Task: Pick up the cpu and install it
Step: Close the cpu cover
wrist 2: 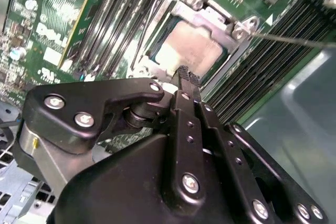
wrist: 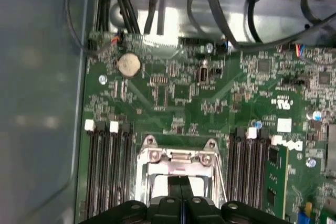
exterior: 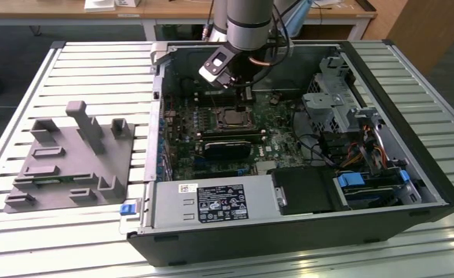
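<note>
Pale wooden desks (exterior: 180, 8) line the back of the room, over a dark floor. Nearer, a white slatted metal table (exterior: 26, 87) carries a grey plastic tray (exterior: 65, 168) with upright pegs on the exterior view's left. Beside it, an open black computer case (exterior: 289, 237) lies on its side.

Inside the case, a silver power supply (exterior: 211, 202) bears a black sticker crowded with small white print and symbols. The green motherboard (wrist: 184, 98) shows white lettering and pale stickers, a round coin battery (wrist: 128, 65) and rows of black memory slots (wrist: 107, 171). A green memory stick (wrist: 276, 182) stands in one slot.

The cpu (exterior: 231, 119) lies flat in the metal-framed socket (wrist 2: 202, 14) near the middle of the board, silvery top (wrist 2: 191, 51) facing up. Being square, it has no long axis. Its edges run parallel to the socket frame and to the memory slots on either side.

The gripper (exterior: 243, 99) hangs from the arm directly above the socket. In both wrist views its two black fingers (wrist 2: 187, 74) are pressed together with nothing between them (wrist: 181, 182). Their tips are at the cpu's near edge. Whether they touch the chip cannot be told.
</note>
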`<control>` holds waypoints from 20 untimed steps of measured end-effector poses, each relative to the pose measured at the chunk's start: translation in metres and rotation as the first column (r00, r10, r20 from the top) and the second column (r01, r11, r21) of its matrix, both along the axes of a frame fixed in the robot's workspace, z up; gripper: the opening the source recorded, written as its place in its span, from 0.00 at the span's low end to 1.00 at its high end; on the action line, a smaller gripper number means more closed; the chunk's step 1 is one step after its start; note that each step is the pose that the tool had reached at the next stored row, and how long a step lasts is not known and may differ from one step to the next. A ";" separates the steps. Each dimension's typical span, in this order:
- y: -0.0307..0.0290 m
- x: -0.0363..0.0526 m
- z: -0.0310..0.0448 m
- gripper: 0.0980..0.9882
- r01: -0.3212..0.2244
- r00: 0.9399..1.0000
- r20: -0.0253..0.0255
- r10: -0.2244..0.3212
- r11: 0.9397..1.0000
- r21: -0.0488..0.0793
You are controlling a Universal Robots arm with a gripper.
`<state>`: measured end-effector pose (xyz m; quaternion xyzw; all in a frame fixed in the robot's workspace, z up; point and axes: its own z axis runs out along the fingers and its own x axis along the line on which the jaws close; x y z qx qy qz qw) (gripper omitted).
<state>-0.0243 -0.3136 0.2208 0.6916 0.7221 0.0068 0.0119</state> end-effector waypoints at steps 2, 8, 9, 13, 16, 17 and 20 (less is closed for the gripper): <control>0.0000 -0.0028 -0.0019 0.01 0.000 1.000 0.000 0.000 1.000 0.000; 0.0000 -0.0056 -0.0102 0.01 0.000 1.000 0.000 0.000 1.000 0.000; 0.0000 -0.0061 -0.0106 0.01 0.000 1.000 0.000 0.000 1.000 0.000; 0.0000 -0.0112 -0.0108 0.01 0.000 1.000 0.000 0.000 1.000 0.000; 0.0000 -0.0160 -0.0113 0.01 0.000 1.000 0.000 0.000 1.000 0.000; 0.0000 -0.0178 -0.0115 0.01 0.000 1.000 0.000 0.000 1.000 0.000; 0.0000 -0.0234 -0.0122 0.01 0.000 1.000 0.000 0.000 1.000 0.000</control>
